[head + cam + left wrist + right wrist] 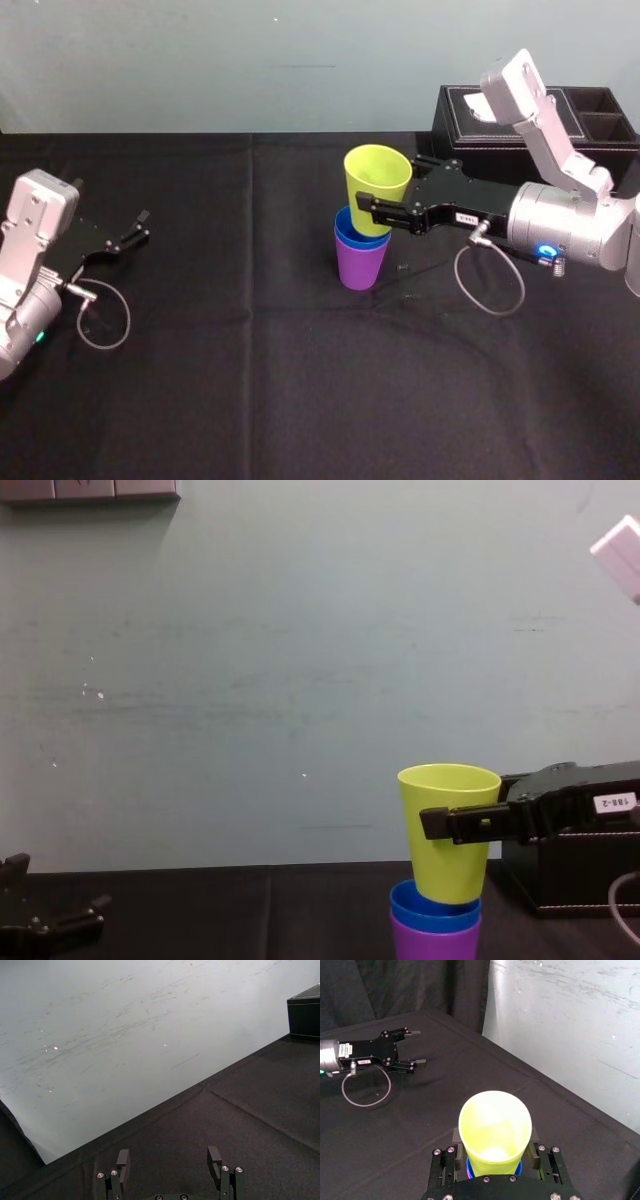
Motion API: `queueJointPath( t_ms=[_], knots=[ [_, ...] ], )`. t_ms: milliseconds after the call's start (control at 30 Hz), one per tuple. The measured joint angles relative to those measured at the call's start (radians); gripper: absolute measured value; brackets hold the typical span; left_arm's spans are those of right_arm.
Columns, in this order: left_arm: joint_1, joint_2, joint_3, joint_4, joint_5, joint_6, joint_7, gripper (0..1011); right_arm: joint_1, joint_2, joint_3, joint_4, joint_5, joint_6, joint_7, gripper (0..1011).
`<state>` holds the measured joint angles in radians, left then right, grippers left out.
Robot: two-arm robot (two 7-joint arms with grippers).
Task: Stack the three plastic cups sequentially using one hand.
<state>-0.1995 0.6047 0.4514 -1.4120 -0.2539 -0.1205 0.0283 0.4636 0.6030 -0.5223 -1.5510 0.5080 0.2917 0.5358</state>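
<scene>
My right hand (373, 208) gripped the green cup (378, 180), its base just entering the blue cup (349, 238), which sat nested in the purple cup (361, 268) at 1 o'clock from the middle of the surface (250, 380). By my reckoning, only lowering and letting go were left. My left hand (140, 228) lay wide at 9 o'clock.

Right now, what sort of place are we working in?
Probably a robot test bench: a black-draped table, a bare scuffed wall behind, and the right gripper holding the yellow-green cup.
</scene>
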Motion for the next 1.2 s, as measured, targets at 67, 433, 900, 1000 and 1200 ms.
queueJointPath(
  t_ms=[67, 433, 900, 1000, 1200],
  knots=[
    [0.0, 0.0, 0.0, 0.0, 0.0, 0.0, 0.0, 1011, 0.004, -0.005, -0.003, 0.008, -0.003, -0.001, 0.001, 726],
    [0.0, 0.0, 0.0, 0.0, 0.0, 0.0, 0.0, 1011, 0.009, -0.013, -0.01, 0.027, -0.01, -0.006, 0.008, 726],
    [0.0, 0.0, 0.0, 0.0, 0.0, 0.0, 0.0, 1012, 0.01, -0.025, -0.018, 0.051, -0.015, -0.029, 0.021, 726],
    [0.0, 0.0, 0.0, 0.0, 0.0, 0.0, 0.0, 1012, 0.009, -0.028, -0.021, 0.057, -0.021, -0.033, 0.021, 726],
    [0.0, 0.0, 0.0, 0.0, 0.0, 0.0, 0.0, 1011, 0.006, -0.034, -0.022, 0.069, -0.03, -0.04, 0.02, 726]
  ],
)
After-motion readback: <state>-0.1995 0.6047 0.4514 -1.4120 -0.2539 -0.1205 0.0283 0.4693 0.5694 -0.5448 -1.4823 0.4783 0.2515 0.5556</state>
